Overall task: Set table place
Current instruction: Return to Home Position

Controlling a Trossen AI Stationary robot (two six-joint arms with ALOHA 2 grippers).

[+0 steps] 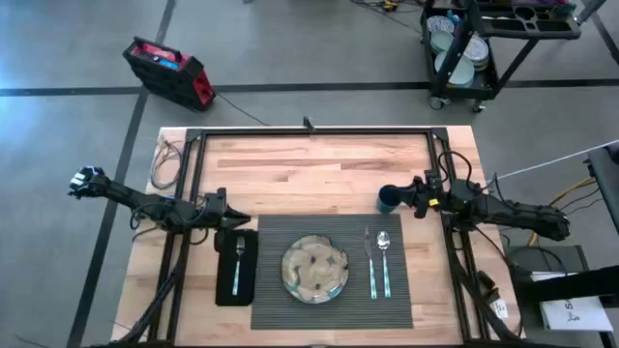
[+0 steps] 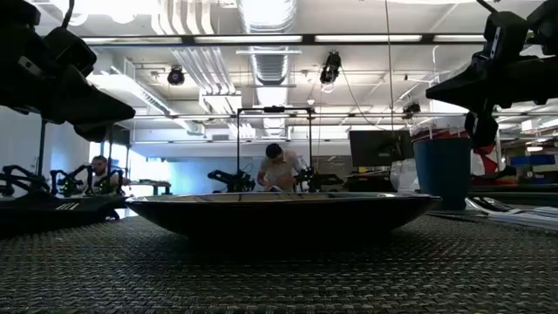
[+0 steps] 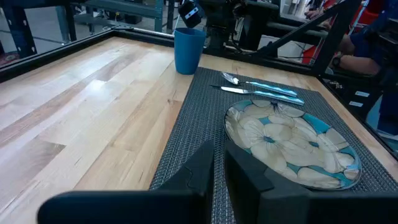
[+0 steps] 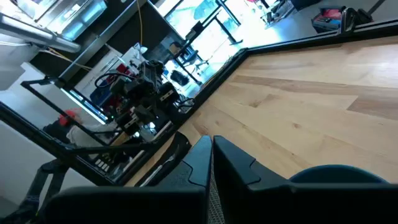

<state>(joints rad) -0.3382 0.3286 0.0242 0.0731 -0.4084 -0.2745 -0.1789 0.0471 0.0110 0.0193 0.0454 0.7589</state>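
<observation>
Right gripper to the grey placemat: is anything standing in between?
Yes: the blue cup stands on the table directly in front of the right gripper, by the placemat's corner nearest it. The left gripper is at the placemat's corner on its own side, with nothing between.

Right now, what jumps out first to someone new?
The floral plate centred on the ribbed grey placemat, knife and spoon to its right, fork on the black napkin to its left. A blue cup stands at the mat's far right corner, right pincer beside it; left pincer hovers at the napkin's far end.
</observation>
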